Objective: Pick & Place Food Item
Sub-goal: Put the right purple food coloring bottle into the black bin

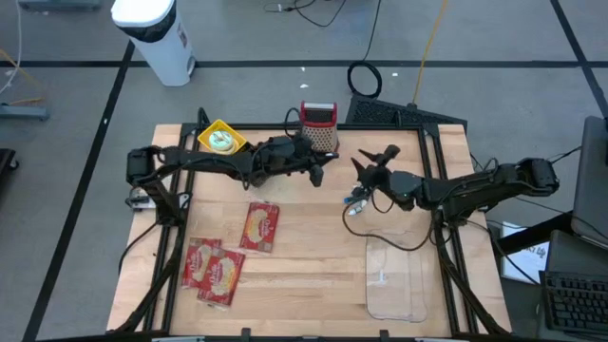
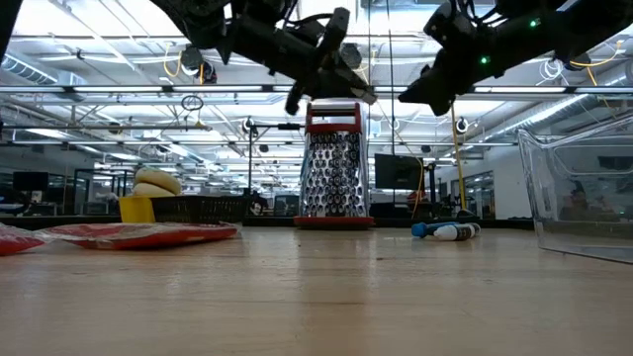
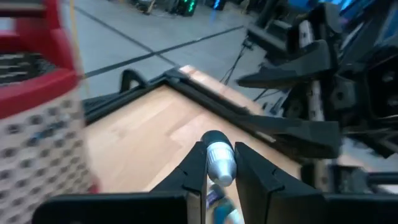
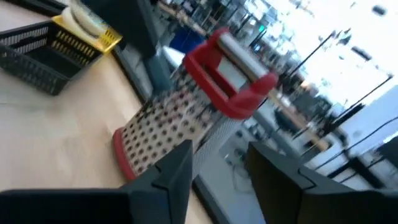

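On the left of the wooden tabletop (image 1: 304, 266) lie three red food packets (image 1: 214, 269), two side by side near the front edge and a third (image 1: 260, 226) just beyond them toward the middle, all flat and untouched. Behind them, at the back left corner, a dark basket (image 1: 204, 142) holds a yellow container (image 1: 220, 139).

The left tool (image 1: 316, 163) hangs above the tabletop near the back centre, just in front of the red-handled metal grater (image 1: 319, 125), which stands upright at the back edge. Its fingers (image 3: 193, 171) are clenched on a small tube with a silvery cap (image 3: 219, 163), seen between them in the left wrist view.

The right tool (image 1: 372, 163) hovers close by, facing the left one, its fingers (image 4: 171, 168) released and parted with nothing between them.

Below it a small blue and white object (image 1: 357, 201) lies on the tabletop. At the front right sits a clear plastic bin (image 1: 397, 277).
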`<state>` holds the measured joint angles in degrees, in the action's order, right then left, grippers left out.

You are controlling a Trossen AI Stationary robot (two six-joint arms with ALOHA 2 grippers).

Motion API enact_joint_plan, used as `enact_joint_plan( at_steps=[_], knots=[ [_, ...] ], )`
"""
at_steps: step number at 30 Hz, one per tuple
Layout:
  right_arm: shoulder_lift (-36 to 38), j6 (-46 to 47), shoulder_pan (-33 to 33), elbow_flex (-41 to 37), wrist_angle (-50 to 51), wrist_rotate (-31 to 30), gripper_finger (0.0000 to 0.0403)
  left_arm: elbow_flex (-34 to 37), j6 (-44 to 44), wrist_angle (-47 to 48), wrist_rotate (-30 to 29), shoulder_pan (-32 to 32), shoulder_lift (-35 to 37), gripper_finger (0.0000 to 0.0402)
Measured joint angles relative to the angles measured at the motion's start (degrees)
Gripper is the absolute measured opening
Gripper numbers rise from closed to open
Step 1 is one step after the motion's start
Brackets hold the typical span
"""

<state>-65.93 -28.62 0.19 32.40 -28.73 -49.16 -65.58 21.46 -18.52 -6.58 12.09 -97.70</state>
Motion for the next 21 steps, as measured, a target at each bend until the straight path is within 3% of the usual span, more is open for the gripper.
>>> enact_joint_plan(
  at_steps=[8,14,21],
  knots=[
    [5.29,12.39,-1.04,-0.02,11.78,5.74,0.0173,-0.04,-1.27,25.09,-1.25,1.18,11.19,0.0053],
    [7.07,12.93,-3.43,-0.04,13.26,8.33,0.0169,2.62,1.58,40.45,-10.51,1.45,20.05,0.0053],
    [7.03,13.51,-6.27,-0.04,14.14,13.94,0.0165,5.52,9.99,60.26,-11.87,6.04,24.60,0.0050]
  ],
)
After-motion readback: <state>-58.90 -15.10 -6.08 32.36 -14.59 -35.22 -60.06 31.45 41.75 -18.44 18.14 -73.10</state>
